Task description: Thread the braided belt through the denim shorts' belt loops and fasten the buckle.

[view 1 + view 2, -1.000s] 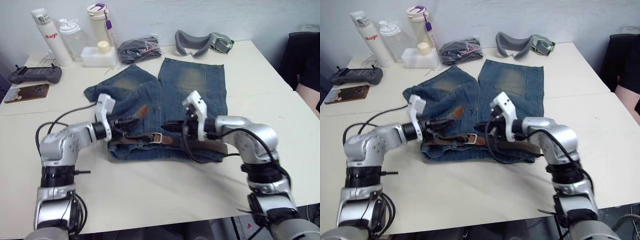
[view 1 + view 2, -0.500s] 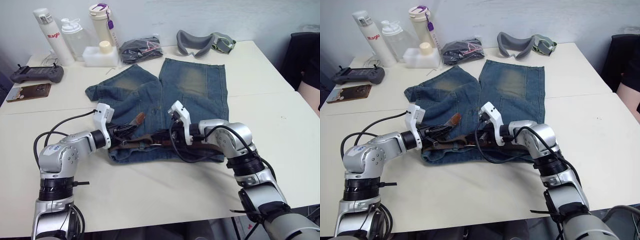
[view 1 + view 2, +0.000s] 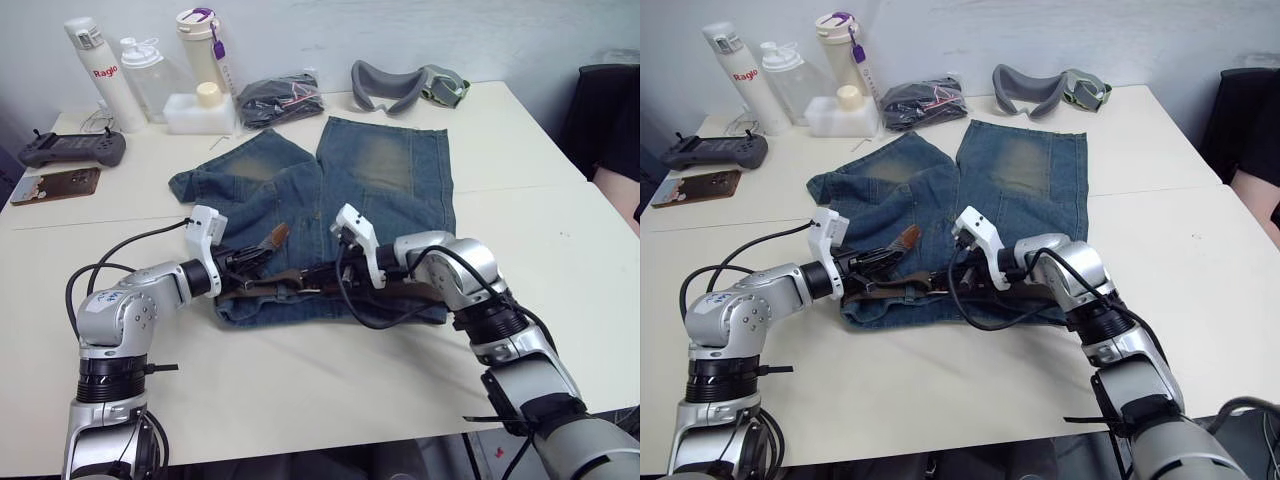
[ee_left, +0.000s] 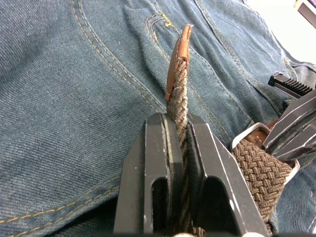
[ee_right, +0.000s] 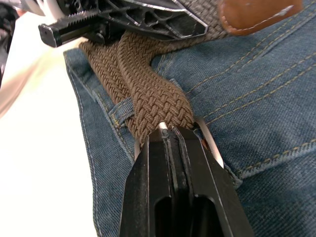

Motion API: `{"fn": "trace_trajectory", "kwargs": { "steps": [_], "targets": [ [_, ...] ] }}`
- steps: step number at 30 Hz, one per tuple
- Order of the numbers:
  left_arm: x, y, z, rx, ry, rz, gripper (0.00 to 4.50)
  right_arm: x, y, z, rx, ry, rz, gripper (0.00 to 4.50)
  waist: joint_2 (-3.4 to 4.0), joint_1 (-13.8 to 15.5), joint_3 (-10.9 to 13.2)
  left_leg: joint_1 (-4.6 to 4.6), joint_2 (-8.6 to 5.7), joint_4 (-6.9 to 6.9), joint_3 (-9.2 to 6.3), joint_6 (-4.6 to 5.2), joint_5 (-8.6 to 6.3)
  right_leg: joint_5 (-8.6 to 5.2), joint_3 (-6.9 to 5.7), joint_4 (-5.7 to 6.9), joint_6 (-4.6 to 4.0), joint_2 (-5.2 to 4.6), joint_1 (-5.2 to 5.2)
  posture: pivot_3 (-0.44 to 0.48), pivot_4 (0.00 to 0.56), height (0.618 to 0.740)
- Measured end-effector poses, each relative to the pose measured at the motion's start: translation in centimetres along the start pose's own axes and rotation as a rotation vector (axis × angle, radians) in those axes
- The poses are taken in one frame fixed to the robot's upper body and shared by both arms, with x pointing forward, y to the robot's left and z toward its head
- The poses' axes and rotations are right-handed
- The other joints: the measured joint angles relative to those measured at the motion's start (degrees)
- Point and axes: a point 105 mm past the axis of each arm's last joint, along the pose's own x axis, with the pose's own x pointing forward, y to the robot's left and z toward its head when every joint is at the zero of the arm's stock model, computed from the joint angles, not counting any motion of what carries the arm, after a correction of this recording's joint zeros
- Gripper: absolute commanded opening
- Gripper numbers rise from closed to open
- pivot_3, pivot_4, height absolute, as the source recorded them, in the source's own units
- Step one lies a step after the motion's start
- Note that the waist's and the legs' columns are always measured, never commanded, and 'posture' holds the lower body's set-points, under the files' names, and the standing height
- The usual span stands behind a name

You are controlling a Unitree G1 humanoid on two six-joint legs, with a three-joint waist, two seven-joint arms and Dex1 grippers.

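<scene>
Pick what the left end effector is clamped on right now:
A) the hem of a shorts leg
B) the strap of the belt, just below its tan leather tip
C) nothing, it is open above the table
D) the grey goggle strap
B: the left wrist view shows the left end effector shut on the belt, whose tan leather tip sticks up over the shorts.

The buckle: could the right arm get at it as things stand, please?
Probably yes: the right gripper already sits at the buckle on the denim shorts, jaws shut. Nothing lies between them; the left gripper holds the braided belt nearby.
</scene>
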Motion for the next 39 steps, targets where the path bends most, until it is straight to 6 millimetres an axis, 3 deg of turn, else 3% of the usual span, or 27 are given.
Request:
{"fn": "trace_trajectory", "kwargs": {
  "steps": [11,19,24,26,30,33,39],
  "targets": [
    [0.8,-0.7,0.2,-0.012,-0.017,-0.027,0.0,1.4,-0.7,-0.1,-0.134,0.144,-0.001,0.05,-0.26,-0.01,-0.45,0.65,-0.04,-0.25,0.03,-0.01,-0.04,-0.01,0.05,-0.01,-0.02,0.0,0.35,0.0,0.15,0.641],
    [3.1,-3.5,3.7,-0.029,-0.124,-0.181,0.0,2.4,-1.2,-1.1,-0.177,0.208,0.009,0.05,-0.27,-0.02,-1.32,1.78,0.01,-0.87,0.05,0.14,-0.16,-0.04,0.03,-0.48,-0.06,0.03,1.37,0.0,0.15,0.641],
    [5.6,-6.4,5.9,-0.112,-0.163,-0.375,0.0,2.9,-1.1,-1.7,-0.371,0.296,0.017,0.05,0.05,0.12,-2.36,2.13,0.03,-0.99,0.02,0.18,-0.27,-0.03,-0.02,-0.86,-0.01,0.27,1.83,0.0,0.15,0.641],
    [6.6,-6.9,5.9,-0.145,-0.131,-0.432,0.0,2.9,-1.2,-1.8,-0.42,0.314,0.011,0.05,0.01,0.24,-2.38,2.66,0.05,-1.3,0.03,0.36,-0.39,-0.03,-0.03,-1.07,0.0,0.32,2.31,0.0,0.15,0.641],
    [8.4,-7.3,7.4,-0.156,-0.093,-0.482,0.0,2.6,-1.5,-2.0,-0.475,0.337,-0.006,0.05,-0.11,0.58,-2.45,2.82,0.02,-1.47,-0.06,0.37,-0.39,0.02,-0.09,-1.2,0.08,0.33,2.5,0.0,0.15,0.641],
    [10.2,-10.3,9.3,-0.123,-0.071,-0.584,0.0,2.7,-1.3,-2.2,-0.523,0.353,-0.019,0.05,-0.2,0.68,-2.55,3.12,0.01,-1.71,-0.18,0.37,-0.38,0.16,-0.15,-1.61,0.28,0.44,2.93,0.0,0.15,0.641],
    [11.8,-10.8,8.9,-0.172,-0.029,-0.624,0.0,2.7,-0.9,-2.5,-0.634,0.36,-0.037,0.05,0.01,0.64,-2.49,3.59,0.07,-2.26,-0.09,0.39,-0.36,0.17,-0.15,-1.97,0.33,0.39,3.26,0.0,0.15,0.641]
  ]
}}
